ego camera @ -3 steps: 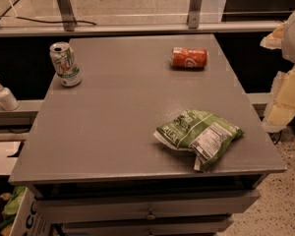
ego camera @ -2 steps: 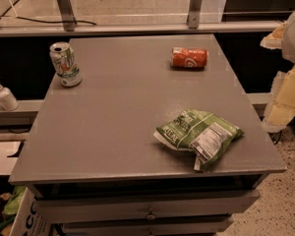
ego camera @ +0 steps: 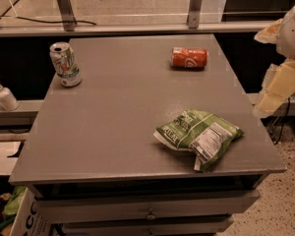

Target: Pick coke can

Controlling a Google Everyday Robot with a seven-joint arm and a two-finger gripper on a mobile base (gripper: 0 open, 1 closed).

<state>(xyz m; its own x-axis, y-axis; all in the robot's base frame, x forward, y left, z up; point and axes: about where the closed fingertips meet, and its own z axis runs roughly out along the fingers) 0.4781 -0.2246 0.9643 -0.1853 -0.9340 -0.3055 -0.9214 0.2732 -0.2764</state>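
Note:
The coke can (ego camera: 189,57) is red-orange with white script and lies on its side at the far right of the grey table (ego camera: 118,132). My gripper (ego camera: 279,85) shows as pale cream parts at the right edge of the camera view, off the table's right side. It is well to the right of the can and nearer to me, and touches nothing.
A white-and-green can (ego camera: 65,64) stands upright at the far left of the table. A green chip bag (ego camera: 199,135) lies near the front right. A soap dispenser (ego camera: 4,94) stands on a ledge to the left. Drawers (ego camera: 147,210) sit under the table front.

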